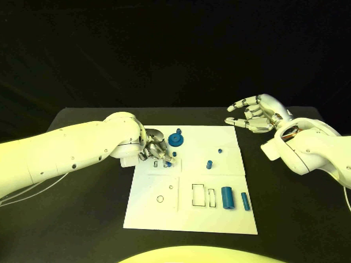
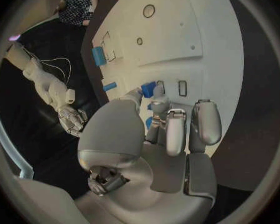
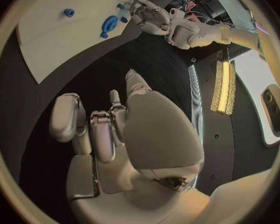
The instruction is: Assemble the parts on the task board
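The white task board lies in the middle of the black table. My left hand is low over its far left part and pinches a small blue part between thumb and a finger, beside a small slot. Just right of that hand stands a round blue part. Two small blue pegs stand mid-board. Two blue cylinders lie at the near right. My right hand hovers off the board's far right corner, fingers apart and holding nothing.
Rectangular slots sit left of the cylinders, and a thin ring and a small hole mark the near left of the board. Bare black table surrounds the board. The right wrist view shows the left hand across the board.
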`<state>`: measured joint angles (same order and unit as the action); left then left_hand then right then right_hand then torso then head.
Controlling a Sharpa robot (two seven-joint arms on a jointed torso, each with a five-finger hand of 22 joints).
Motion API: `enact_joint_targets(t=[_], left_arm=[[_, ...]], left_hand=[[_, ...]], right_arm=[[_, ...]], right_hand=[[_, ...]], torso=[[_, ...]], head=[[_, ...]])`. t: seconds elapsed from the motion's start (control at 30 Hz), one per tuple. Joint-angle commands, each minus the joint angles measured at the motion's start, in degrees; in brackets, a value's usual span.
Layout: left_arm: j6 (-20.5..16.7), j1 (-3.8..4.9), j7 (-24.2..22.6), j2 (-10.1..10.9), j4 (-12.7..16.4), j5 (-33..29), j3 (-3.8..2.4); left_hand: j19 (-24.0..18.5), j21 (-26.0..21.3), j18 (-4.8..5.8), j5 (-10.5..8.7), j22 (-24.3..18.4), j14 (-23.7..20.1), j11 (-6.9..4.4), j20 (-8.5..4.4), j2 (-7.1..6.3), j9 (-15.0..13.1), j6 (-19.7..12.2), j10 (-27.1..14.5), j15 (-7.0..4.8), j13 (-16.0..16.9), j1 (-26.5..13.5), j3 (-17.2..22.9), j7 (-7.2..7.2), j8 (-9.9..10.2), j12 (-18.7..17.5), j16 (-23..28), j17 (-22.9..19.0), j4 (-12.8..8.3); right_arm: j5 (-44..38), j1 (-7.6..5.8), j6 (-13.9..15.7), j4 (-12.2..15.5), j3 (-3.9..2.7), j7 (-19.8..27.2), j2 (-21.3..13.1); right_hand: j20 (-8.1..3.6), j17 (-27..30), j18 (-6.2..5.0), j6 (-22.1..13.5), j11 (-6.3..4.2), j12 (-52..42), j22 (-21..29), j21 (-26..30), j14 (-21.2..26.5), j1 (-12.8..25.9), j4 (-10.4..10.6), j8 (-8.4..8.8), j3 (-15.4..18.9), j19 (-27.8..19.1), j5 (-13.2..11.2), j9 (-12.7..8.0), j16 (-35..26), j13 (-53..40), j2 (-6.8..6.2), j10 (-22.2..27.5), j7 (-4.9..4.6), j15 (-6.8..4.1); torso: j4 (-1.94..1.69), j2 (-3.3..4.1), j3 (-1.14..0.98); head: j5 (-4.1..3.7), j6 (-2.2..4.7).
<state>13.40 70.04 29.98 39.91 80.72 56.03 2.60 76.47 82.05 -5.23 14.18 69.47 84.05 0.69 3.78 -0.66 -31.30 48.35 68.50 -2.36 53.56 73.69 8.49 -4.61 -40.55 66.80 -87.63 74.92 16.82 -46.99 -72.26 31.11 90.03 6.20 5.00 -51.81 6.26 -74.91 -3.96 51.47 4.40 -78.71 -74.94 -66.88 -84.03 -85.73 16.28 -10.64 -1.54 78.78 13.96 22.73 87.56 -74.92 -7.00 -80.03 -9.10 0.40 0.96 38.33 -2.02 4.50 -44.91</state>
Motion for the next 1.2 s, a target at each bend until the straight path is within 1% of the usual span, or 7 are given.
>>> enact_joint_targets(t=[0.03, 0.2, 0.4, 0.5, 0.87, 1.0, 1.2], left_arm=[[1.2, -0.01, -0.1, -0.1, 0.0, -2.9, 0.06], [1.0, -0.01, -0.2, -0.1, 0.0, -5.7, 0.07], [0.5, -0.01, -0.3, 0.3, -0.1, -8.2, 0.06], [0.3, -0.01, -0.3, 0.6, 0.0, -9.1, 0.04], [-2.3, -0.01, -0.6, 2.5, 1.5, -9.6, -0.28], [-3.9, -0.01, -0.8, 3.2, 2.3, -7.9, -0.32], [-6.7, -0.07, -0.9, 3.7, 3.5, -3.4, -0.26]], left_hand=[[0.3, 0.3, 0.94, 0.34, 0.2, 4.2, -0.45, -0.23, -0.08, -0.5, 0.1, 0.0, -0.51, 0.0, 2.5, 3.1, 0.40, -0.1, -0.5, -0.2, 10.6, -0.1], [0.1, 0.3, 0.94, 0.44, 0.3, 4.1, -0.47, -0.24, -2.54, -2.0, -0.4, -0.8, -0.52, -1.5, 5.1, 11.5, 0.36, -0.4, -2.0, -0.1, 10.4, -0.2], [0.2, 0.4, 0.98, 0.35, 0.6, 4.2, -0.51, -0.30, -5.78, -4.7, -1.0, -0.4, -0.60, -1.7, 4.5, 21.9, 0.44, -1.8, -2.5, -0.2, 10.6, -0.7], [0.2, 0.4, 0.98, 0.34, 0.7, 4.1, -0.66, -0.37, -7.09, -6.1, -0.9, -0.2, -0.73, -1.7, 3.9, 25.7, 0.59, -2.8, -2.6, -0.1, 10.5, -1.3], [0.4, 0.5, 1.02, 0.32, 1.0, 4.6, -1.17, -0.76, -9.80, -9.2, -0.5, 1.4, -1.18, -0.5, 0.9, 33.8, 1.08, -4.7, -1.9, -0.6, 11.5, -4.3], [1.4, 1.0, 1.27, 0.45, 2.2, 5.2, -1.55, -1.13, -12.16, -10.3, 0.3, 2.9, -1.56, 0.6, -0.8, 38.4, 1.41, -5.2, -1.2, -1.3, 13.0, -7.1], [2.5, 1.6, 1.57, 1.10, 3.7, 5.8, -1.96, -1.44, -13.58, -10.8, 1.4, 4.4, -1.91, 1.5, -2.5, 41.0, 1.82, -5.5, -0.6, -2.1, 14.6, -8.5]], right_arm=[[-1.3, 0.09, -1.1, -0.3, -0.01, -0.4, 0.2], [-2.1, 0.27, -1.2, -1.0, 0.01, -0.8, 0.5], [-2.4, 0.46, -1.4, -1.5, 0.03, -1.1, 0.7], [-2.4, 0.49, -1.4, -1.6, 0.03, -1.1, 0.8], [-2.5, 0.53, -1.5, -1.8, 0.04, -1.2, 0.7], [-2.5, 0.54, -1.5, -1.7, 0.05, -1.2, 0.6], [-2.5, 0.54, -1.7, -1.7, 0.05, -1.2, 0.5]], right_hand=[[-0.17, -8.6, -1.11, -0.6, -0.10, 0.2, -0.5, 0.3, -4.3, -0.6, 0.0, -0.37, -0.6, 0.0, 0.0, 0.0, -0.4, -2.7, 0.28, 0.4, -0.08, -0.30], [-0.18, -8.6, -1.11, -0.7, -0.10, 0.3, -0.5, 0.3, -4.3, -0.9, -0.1, -0.43, -0.8, 0.0, 0.1, 0.0, -0.4, -2.7, 0.30, 0.4, -0.09, -0.30], [-0.18, -8.6, -1.12, -0.7, -0.09, 0.2, -0.5, 0.4, -4.3, -1.0, -0.1, -0.45, -0.8, 0.0, 0.2, 0.0, -0.4, -2.7, 0.33, 0.4, -0.10, -0.30], [-0.18, -8.5, -1.12, -0.7, -0.09, 0.3, -0.5, 0.4, -4.2, -1.1, -0.1, -0.46, -0.9, 0.0, 0.3, 0.0, -0.4, -2.6, 0.35, 0.5, -0.10, -0.30], [-0.18, -8.5, -1.12, -0.7, -0.09, 0.3, -0.5, 0.4, -4.2, -1.1, -0.1, -0.46, -0.9, 0.0, 0.3, 0.0, -0.4, -2.6, 0.35, 0.5, -0.10, -0.30], [-0.18, -8.4, -1.16, -0.7, -0.08, 0.4, -0.4, 0.6, -4.2, -1.1, 0.0, -0.49, -0.9, -0.1, 0.3, 0.0, -0.5, -2.6, 0.33, 0.5, -0.12, -0.29], [-0.18, -8.4, -1.16, -0.8, -0.07, 0.4, -0.3, 0.6, -4.2, -1.0, 0.0, -0.51, -0.9, -0.1, 0.4, 0.0, -0.5, -2.5, 0.31, 0.5, -0.12, -0.29]], torso=[[-0.06, -0.03, 0.02], [-0.07, -0.01, 0.03], [-0.05, -0.01, 0.02], [-0.08, 0.00, 0.02], [-0.11, -0.03, 0.02], [-0.14, -0.03, 0.01], [-0.14, 0.07, 0.02]], head=[[-0.16, -0.12], [-0.15, -0.19], [-0.02, -0.37], [0.01, -0.37], [0.20, -0.58], [0.30, -0.61], [0.32, -0.63]])
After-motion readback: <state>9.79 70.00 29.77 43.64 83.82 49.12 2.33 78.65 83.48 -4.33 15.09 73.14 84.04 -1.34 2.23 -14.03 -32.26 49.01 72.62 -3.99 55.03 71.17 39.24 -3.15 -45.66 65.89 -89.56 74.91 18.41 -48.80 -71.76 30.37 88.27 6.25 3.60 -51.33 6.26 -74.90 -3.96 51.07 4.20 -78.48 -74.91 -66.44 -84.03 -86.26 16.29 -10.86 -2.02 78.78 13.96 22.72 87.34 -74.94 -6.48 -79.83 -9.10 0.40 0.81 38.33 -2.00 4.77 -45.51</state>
